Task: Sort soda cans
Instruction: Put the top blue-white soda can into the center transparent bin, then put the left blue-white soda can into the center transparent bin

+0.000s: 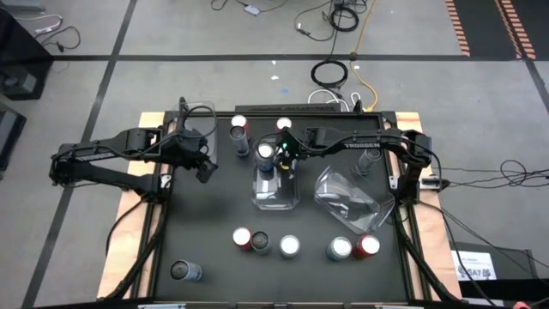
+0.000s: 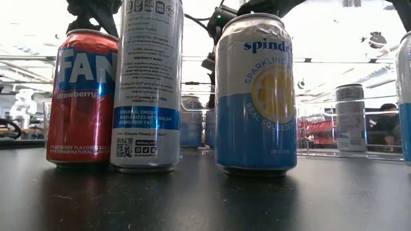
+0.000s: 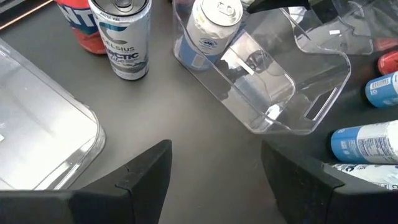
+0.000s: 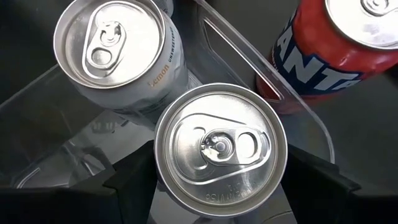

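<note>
The right gripper (image 4: 217,180) is grasping a silver-topped can (image 4: 219,149) over the clear bin (image 1: 276,196), beside a lemon can (image 4: 112,43); next, lowering and releasing seems needed. The left gripper (image 3: 214,177) is waiting released.

We read "FAN" and "Strawberry" on the red can (image 2: 82,99) at low-view left, "spindr", "SPARKLING" on the blue-white can (image 2: 257,96) centre, "ESSENTIAL ENERGY" on the tall white can (image 2: 146,83) between, "Lemon" on the silver can (image 4: 118,53) upper left, right wrist view.
</note>
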### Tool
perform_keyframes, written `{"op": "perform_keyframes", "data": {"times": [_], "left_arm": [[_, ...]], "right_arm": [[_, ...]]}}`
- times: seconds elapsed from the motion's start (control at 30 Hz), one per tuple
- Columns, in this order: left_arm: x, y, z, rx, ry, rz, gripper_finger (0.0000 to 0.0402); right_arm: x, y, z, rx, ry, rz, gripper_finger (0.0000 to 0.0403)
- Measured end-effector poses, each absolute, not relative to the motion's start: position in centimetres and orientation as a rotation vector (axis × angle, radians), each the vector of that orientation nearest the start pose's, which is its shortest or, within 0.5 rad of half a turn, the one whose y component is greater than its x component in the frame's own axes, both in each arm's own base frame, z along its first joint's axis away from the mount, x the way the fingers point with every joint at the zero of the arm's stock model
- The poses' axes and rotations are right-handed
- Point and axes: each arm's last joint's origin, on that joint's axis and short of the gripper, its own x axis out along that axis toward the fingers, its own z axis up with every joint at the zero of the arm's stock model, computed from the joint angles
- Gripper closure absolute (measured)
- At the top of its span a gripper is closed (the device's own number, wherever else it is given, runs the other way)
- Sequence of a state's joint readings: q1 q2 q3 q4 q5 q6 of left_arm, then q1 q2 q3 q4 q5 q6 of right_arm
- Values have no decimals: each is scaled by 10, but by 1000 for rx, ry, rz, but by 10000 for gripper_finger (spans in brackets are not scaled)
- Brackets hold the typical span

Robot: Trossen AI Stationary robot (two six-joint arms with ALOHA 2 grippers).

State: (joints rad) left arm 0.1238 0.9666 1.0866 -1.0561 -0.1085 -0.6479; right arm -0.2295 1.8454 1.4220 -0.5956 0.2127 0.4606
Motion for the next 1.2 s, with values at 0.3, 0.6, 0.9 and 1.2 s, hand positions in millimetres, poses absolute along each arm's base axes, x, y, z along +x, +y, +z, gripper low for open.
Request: {"op": "perform_keyframes", "data": {"times": [0.3, 0.6, 0.9, 1.2], "left_arm": [[162, 23, 332, -595, 837, 507, 143], [162, 23, 332, -576, 841, 498, 143], [162, 23, 332, -546, 848, 483, 143], [162, 23, 332, -525, 852, 474, 143]], "right_arm": [[378, -95, 230, 419, 911, -642, 80], [375, -94, 238, 410, 897, -648, 16], [333, -75, 316, 543, 683, -647, 14], [296, 7, 368, 835, 535, -463, 14]]}}
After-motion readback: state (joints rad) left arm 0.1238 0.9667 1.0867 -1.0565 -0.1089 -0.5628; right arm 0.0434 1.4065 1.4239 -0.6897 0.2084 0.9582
